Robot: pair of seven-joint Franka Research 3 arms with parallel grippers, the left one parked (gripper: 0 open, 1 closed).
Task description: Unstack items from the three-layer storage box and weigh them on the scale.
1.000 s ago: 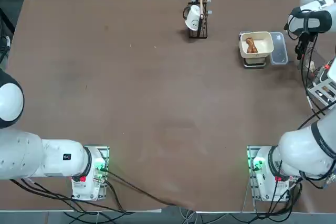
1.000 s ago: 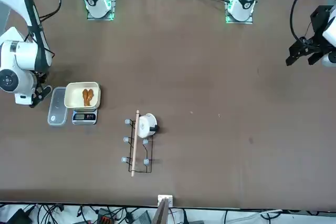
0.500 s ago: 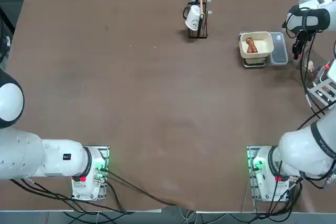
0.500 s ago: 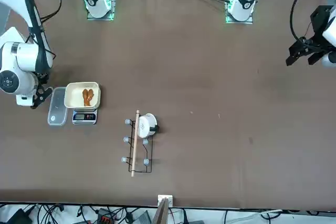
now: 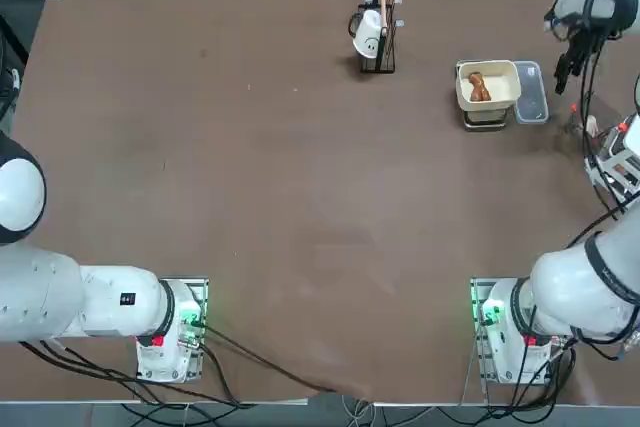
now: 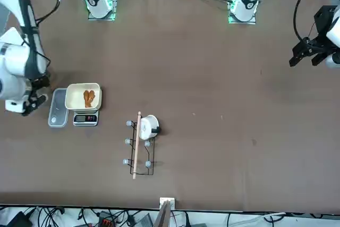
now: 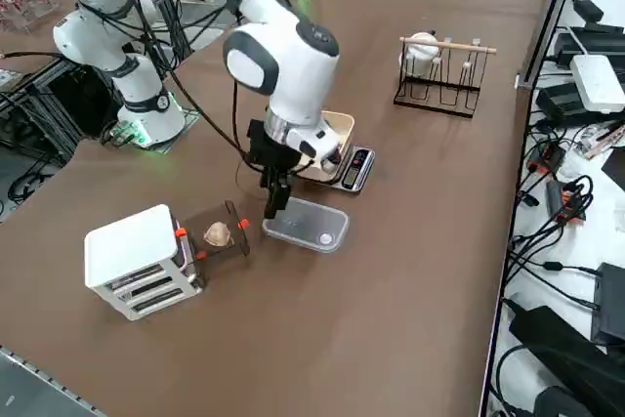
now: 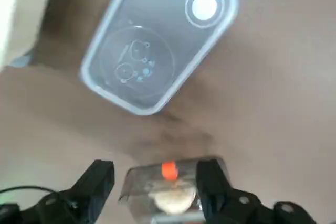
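In the right side view, the three-layer storage box (image 7: 132, 259) sat near the counter (image 7: 410, 271) edge, with a pale item (image 7: 216, 234) in its pulled-out drawer. Our claw (image 7: 275, 207) hung released and empty above. If lowered, we judged it could clip the drawer wall or the clear panel (image 7: 305, 225) just beside. The scale (image 7: 340, 155) stood close, with open counter beyond.

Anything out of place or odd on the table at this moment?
One thing: a clear drawer holding a pale cream piece sits pulled out beside the storage box, close to the open right gripper. Nothing looks spilled or tipped.
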